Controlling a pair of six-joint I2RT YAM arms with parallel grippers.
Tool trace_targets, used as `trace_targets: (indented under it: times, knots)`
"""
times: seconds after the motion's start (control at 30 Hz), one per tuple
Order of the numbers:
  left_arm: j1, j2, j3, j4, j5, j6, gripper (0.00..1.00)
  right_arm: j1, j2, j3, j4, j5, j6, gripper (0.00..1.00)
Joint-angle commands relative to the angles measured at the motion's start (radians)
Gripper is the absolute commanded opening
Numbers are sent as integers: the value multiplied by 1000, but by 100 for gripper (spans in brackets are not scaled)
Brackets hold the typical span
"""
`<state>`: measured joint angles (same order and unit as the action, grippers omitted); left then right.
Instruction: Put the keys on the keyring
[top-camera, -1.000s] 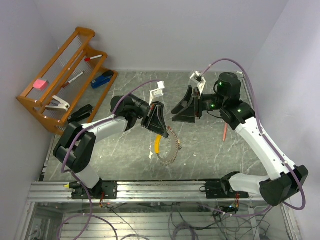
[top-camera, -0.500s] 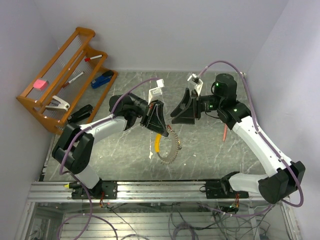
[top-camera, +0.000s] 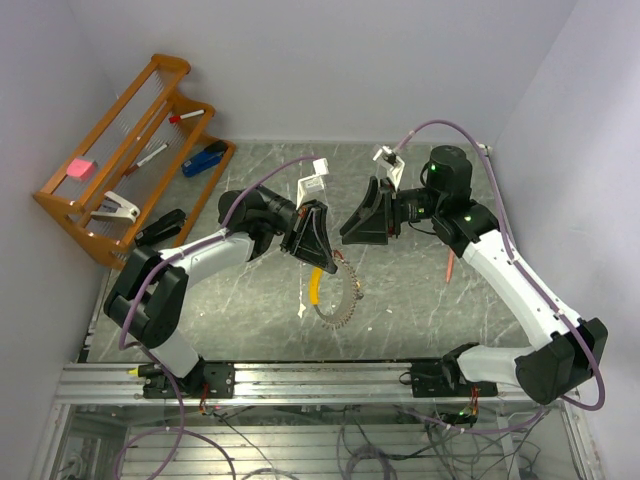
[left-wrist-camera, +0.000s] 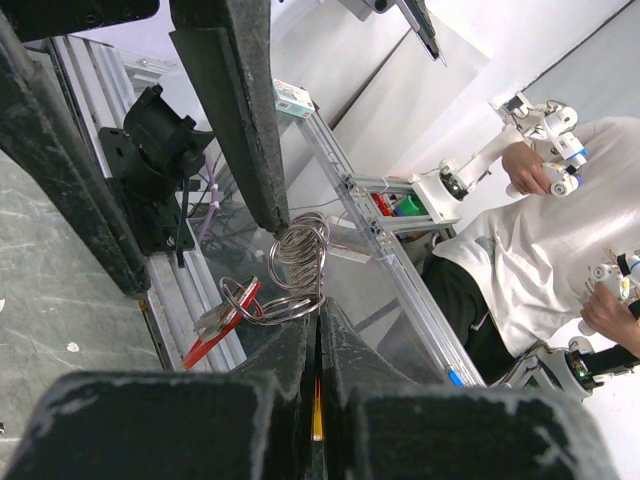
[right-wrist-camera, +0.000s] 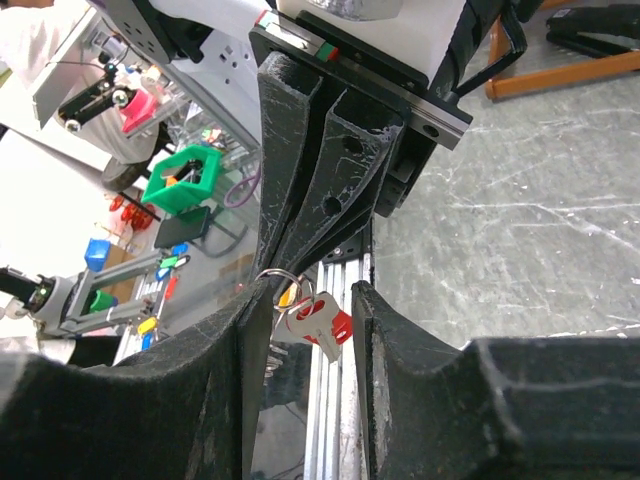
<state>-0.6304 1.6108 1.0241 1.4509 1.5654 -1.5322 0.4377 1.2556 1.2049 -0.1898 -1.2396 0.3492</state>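
The wall rack (top-camera: 165, 66) holds a blue stapler (top-camera: 205, 158), a red marker (top-camera: 186, 116) and a pink block (top-camera: 78, 168). Both arms reach inward above mid-table, tips nearly meeting. The left gripper (top-camera: 326, 262) is clenched on the keyring (top-camera: 340, 300), which hangs with its yellow tag (top-camera: 317, 290). The right gripper (top-camera: 345, 234) has its jaws apart, and the red key (right-wrist-camera: 322, 322) dangles between them.

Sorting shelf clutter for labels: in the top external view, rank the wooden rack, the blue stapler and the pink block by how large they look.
Largest: wooden rack
Then: blue stapler
Smallest: pink block
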Motion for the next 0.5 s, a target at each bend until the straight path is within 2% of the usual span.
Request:
trace_targets:
  times: [0.0,0.47]
  knots:
    - [-4,-11,31,270,25,-166,7,-6,2,-6,37,-26,22,37]
    - [-8,-6,45,270,25,-174,7,-1,14,-25,66,-36,49,41]
